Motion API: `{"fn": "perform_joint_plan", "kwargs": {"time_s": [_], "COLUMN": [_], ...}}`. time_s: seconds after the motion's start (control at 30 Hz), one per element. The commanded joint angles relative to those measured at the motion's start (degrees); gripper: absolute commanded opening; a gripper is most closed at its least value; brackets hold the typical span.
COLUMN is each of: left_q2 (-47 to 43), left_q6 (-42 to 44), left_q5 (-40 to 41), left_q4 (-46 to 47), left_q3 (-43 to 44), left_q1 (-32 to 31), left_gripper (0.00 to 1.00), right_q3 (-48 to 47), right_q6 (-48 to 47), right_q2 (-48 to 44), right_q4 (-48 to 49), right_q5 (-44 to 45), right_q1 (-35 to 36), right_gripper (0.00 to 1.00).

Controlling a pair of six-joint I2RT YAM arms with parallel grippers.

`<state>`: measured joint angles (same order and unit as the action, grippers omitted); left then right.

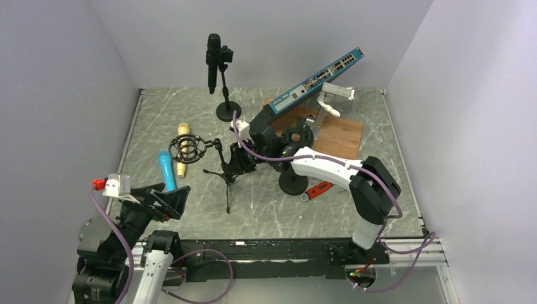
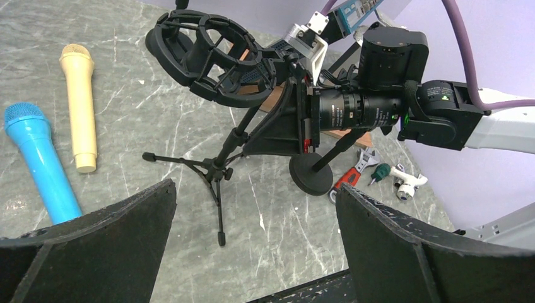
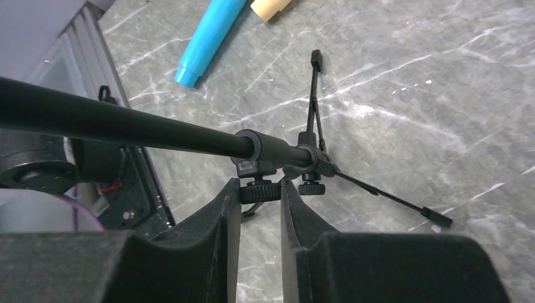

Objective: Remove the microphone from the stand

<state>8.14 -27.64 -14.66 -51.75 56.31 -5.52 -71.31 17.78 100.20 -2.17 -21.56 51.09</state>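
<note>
Left of the stand (image 2: 217, 167) my right jaws clamp, the beige microphone (image 2: 81, 104) lies flat, nearer my gaping left jaws.

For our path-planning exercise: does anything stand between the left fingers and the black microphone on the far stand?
Yes. The tripod stand with its empty shock mount, held by the right fingers, stands between the left fingers and the black microphone.
</note>
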Motion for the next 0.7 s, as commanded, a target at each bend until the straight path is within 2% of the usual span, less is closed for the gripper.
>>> {"fn": "perform_joint_plan", "kwargs": {"time_s": [0.0,0.37,0.67], "left_q2": [-0.2,0.0,-0.1], "left_q6": [0.8,0.6,0.6], "left_q5": [0.4,0.5,0.3], "left_q4": [1.4,1.8,1.7], "left_q3": [0.3,0.3,0.4], "left_q1": [-0.2,-0.2,-0.2], "left_gripper": [0.99,0.99,0.99], "right_q3": [-1.9,2.5,6.9], "right_q6": [-6.7,-21.7,-31.3], "right_q2": [-0.5,-3.5,-3.2], "right_q4": [-2.1,1.2,8.6], "right_q5": [9.6,31.1,45.6], "right_q1": [2.4,10.1,16.2], "right_gripper": [0.00,0.00,0.00]}}
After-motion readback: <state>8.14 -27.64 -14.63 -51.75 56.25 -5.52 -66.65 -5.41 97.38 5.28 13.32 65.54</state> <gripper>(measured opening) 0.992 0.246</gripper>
